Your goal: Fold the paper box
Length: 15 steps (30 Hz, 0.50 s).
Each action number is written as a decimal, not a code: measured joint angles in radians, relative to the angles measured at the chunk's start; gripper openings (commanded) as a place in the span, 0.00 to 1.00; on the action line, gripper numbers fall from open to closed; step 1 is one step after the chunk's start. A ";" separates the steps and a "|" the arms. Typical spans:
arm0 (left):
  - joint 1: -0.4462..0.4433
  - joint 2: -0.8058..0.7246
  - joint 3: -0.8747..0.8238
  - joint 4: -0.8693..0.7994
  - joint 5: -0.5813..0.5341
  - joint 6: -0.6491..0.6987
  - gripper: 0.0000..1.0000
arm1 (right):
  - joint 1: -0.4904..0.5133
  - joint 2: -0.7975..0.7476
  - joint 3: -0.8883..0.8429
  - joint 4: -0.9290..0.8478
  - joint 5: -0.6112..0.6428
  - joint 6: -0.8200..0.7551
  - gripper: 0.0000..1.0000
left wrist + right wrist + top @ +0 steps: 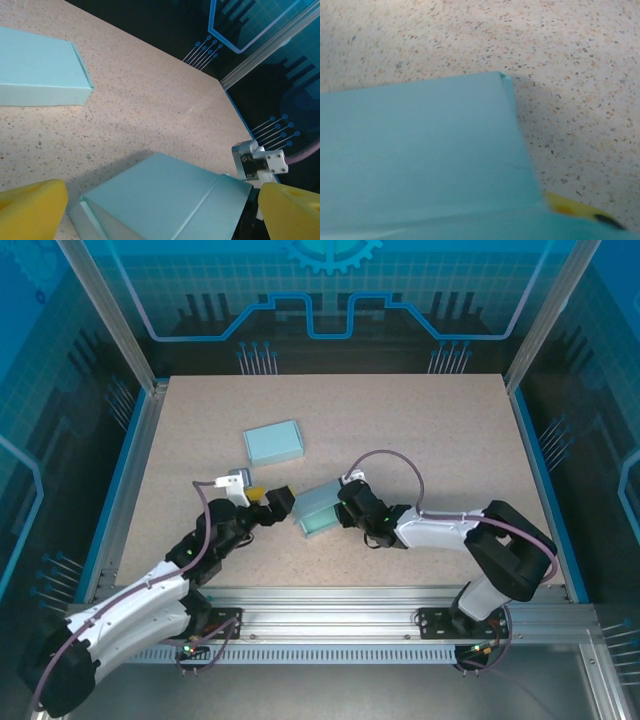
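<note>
Left end effector [268,502]: we noted its yellow pads [30,207] standing wide apart with nothing between them, just at 9 o'clock of the paper box [315,512].

Right end effector [347,506]: set against the box's 3 o'clock side. Its wrist camera looked along the top panel, with a sliver of one yellow pad [567,206] at the lower edge. We could not tell whether the jaws were clamped on the card or parted.

The paper box sat on the tabletop [440,440] a little toward 6 o'clock of centre, between the two end effectors. Its top panel was creased and an end flap showed at the side facing the left arm. A second box [273,443] lay flat at 11 o'clock, well apart.

Judgement: the open end looked like the work in hand. We reckoned the right side should brace the box against sliding while the left came in square toward 3 o'clock. It should press along the crease, not mid-panel, and lightly, since thin card buckles.
</note>
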 measured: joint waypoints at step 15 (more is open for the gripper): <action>0.012 0.070 0.120 -0.138 -0.060 -0.167 0.99 | 0.054 -0.158 -0.007 -0.211 -0.002 -0.023 1.00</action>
